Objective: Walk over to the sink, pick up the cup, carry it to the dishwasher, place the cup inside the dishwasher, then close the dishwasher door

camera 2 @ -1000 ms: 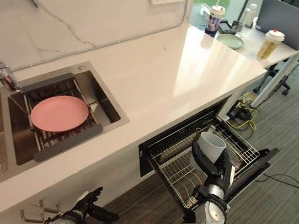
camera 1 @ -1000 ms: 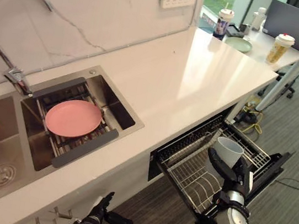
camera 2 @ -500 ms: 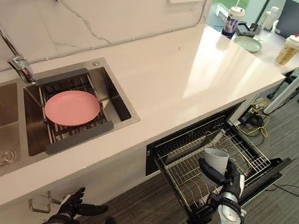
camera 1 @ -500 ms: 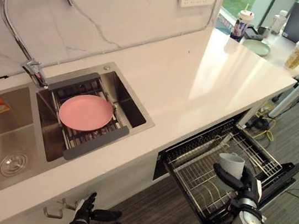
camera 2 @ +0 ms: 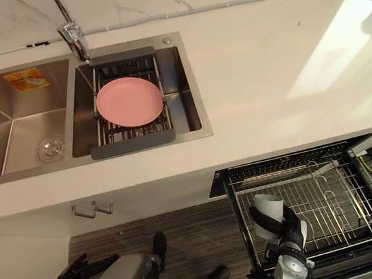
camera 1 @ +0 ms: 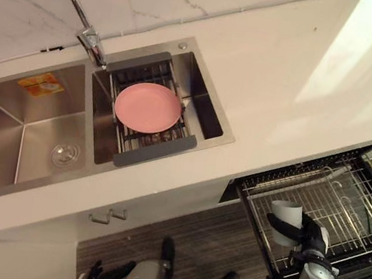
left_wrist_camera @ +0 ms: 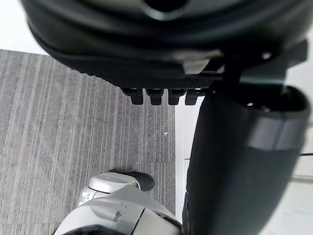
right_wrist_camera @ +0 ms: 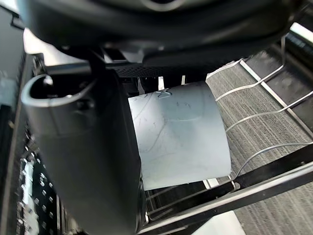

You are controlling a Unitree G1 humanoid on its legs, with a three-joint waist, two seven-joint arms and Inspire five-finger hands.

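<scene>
Cup is held at the lower right of the frame, clasped by the curled fingers and thumb of the right hand, over the wire rack pulled out of the dishwasher. Whether it touches the wires cannot be told. Pink plate is seen on the drainer in the sink. Left hand is seen at the bottom edge, loosely spread.

This is a kitchen. A steel double sink with a tap sits in a white countertop, above an open dishwasher.
</scene>
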